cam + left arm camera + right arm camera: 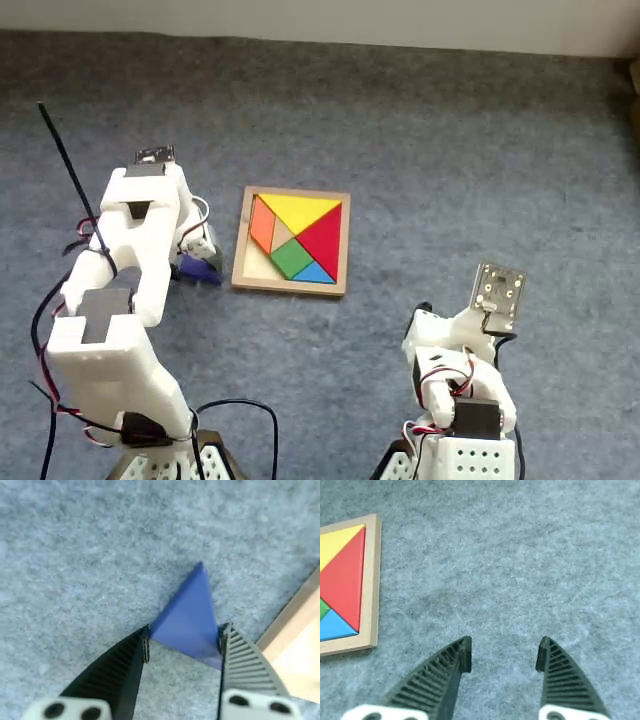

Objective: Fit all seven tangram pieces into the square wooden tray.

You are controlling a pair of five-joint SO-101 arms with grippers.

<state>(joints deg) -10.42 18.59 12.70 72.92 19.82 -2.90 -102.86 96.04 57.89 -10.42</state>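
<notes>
One grey-blue carpet (450, 140) spreads under everything. The square wooden tray (241, 240) lies on it, holding coloured pieces (322, 240) in yellow, red, orange, green and light blue. The right gripper (502, 652) hangs with fingers spread over bare carpet, off the tray's side. The left gripper (184, 634) is closing around a dark-blue triangular piece (190, 615), which rests on the carpet just beside the tray.

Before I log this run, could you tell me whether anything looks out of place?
Yes: the blue triangle lies on the carpet outside the wooden tray, at the left claw, while a bare tan gap shows among the pieces already in the tray.
</notes>
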